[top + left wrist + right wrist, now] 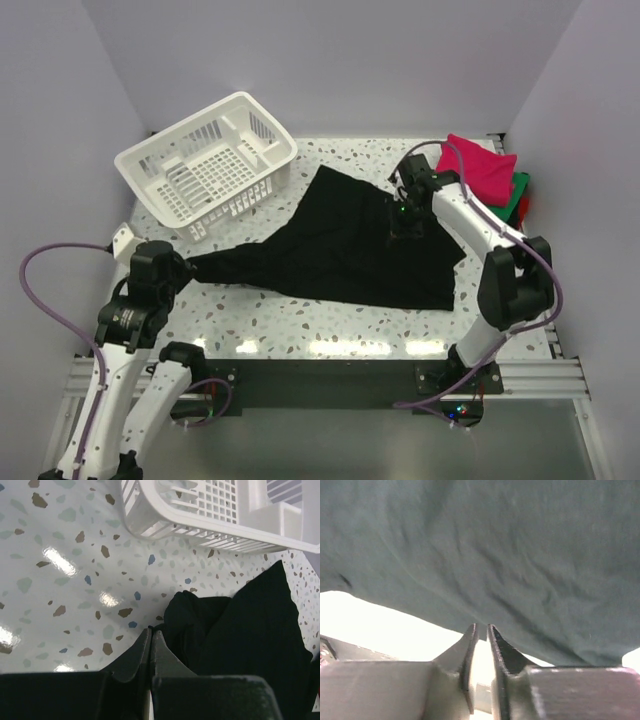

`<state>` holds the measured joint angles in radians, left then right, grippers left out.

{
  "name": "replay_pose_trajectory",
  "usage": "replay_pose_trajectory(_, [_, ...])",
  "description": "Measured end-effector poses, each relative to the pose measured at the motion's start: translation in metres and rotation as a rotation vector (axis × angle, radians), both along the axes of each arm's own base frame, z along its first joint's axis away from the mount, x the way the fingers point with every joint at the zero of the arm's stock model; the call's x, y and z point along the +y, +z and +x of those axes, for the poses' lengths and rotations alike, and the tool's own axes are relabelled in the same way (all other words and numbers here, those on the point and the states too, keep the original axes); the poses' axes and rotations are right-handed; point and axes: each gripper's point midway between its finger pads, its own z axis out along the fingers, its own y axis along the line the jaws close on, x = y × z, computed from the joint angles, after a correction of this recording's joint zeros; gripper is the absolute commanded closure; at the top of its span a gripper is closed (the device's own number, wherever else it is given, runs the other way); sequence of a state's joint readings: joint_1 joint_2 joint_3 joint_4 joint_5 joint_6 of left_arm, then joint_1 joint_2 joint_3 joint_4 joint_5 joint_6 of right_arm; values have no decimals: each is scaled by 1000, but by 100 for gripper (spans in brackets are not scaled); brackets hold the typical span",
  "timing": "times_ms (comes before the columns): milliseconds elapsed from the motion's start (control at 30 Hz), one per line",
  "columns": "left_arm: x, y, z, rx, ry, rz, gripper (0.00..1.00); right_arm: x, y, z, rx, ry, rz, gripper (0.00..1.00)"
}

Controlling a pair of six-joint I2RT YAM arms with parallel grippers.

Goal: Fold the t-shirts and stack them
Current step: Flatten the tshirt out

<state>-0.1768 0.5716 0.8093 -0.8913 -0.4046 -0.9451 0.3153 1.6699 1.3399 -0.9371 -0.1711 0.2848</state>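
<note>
A large black t-shirt point(340, 250) lies spread over the middle of the table, drawn out to a point at the left. My left gripper point(183, 268) is shut on that point; in the left wrist view the fingertips point(151, 631) meet with black cloth point(250, 630) at their tips. My right gripper point(405, 228) is over the shirt's upper right part. In the right wrist view its jaws point(482, 627) stand almost together, holding nothing, with the cloth beyond their tips. A folded magenta-pink t-shirt point(482, 165) lies on a green one point(518, 192) at the back right.
A white slatted basket point(205, 160) stands at the back left, also in the left wrist view as the basket point(210, 515), close to the shirt's upper left edge. White walls close in the table on three sides. Bare speckled tabletop point(330, 325) lies in front of the shirt.
</note>
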Motion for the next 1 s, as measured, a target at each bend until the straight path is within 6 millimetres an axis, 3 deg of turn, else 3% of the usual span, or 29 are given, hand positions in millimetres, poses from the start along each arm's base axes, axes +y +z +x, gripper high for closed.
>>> replay_pose_trajectory(67, [0,-6,-9,18,5,-12,100,5,0,11,-4,1,7,75])
replay_pose_trajectory(200, [0,-13,-20,39,13,-31,100,25,-3,64,-64,-4,35,60])
replay_pose_trajectory(400, [1,-17,-32,52,23,-48,100,55,-29,135,-132,-8,40,46])
replay_pose_trajectory(500, [2,-19,-38,60,29,-52,100,63,-49,154,-140,-4,7,44])
replay_pose_trajectory(633, [3,-20,-43,66,38,-58,100,68,-72,164,-136,0,-49,44])
replay_pose_trajectory(700, [3,-20,-43,69,40,-58,100,67,-80,164,-129,1,-75,47])
replay_pose_trajectory(833, [4,-20,-43,68,41,-57,100,64,-83,164,-136,4,-107,77])
replay_pose_trajectory(867, [4,-20,-43,69,43,-55,100,62,-85,163,-133,4,-114,92])
replay_pose_trajectory(900, [5,-20,-43,70,45,-53,100,61,-86,163,-133,4,-122,97])
replay_pose_trajectory(1000, [6,-20,-42,74,52,-45,100,57,-86,156,-129,-5,-124,100])
